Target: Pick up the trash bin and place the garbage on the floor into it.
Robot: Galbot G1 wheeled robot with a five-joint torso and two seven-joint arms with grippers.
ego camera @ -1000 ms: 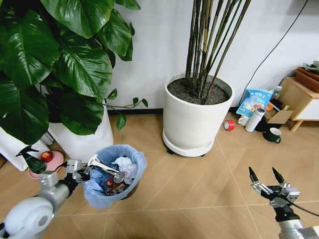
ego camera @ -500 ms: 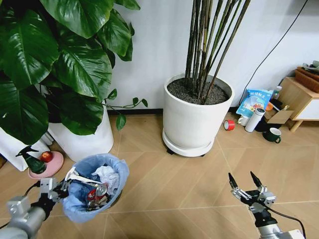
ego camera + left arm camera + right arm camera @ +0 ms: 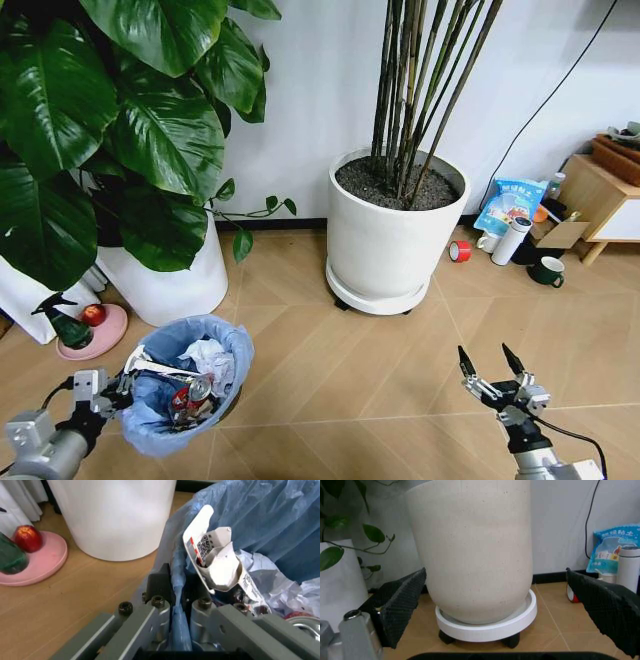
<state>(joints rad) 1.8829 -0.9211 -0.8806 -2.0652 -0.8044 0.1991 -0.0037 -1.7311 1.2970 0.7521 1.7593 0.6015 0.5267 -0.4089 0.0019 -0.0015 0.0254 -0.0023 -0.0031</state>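
The trash bin [image 3: 186, 388], dark with a light blue bag over its rim, is at the lower left on the floor [image 3: 340, 400]. I cannot tell whether it rests there or hangs just above. My left gripper [image 3: 118, 388] is shut on its near rim; in the left wrist view the fingers [image 3: 161, 587] pinch the blue bag edge [image 3: 178, 603]. Garbage lies inside the bin: a crumpled white tissue [image 3: 208, 352], a folded white carton wrapper [image 3: 215, 560] and a red piece [image 3: 184, 400]. My right gripper [image 3: 492, 368] hovers open over bare floor at the lower right.
A big white plant pot [image 3: 395, 235] on a wheeled base stands centre back, seen close between the right gripper's fingers [image 3: 400, 600]. A second white pot [image 3: 170, 275] with large leaves is left. A pink dish [image 3: 92, 330], green spray bottle [image 3: 62, 322], tape roll [image 3: 460, 251] and mug [image 3: 547, 271] lie around.
The left arm drew the bin down and left, toward me, still gripping its rim. The right gripper shifted left and lower, staying open. The pots have not moved.
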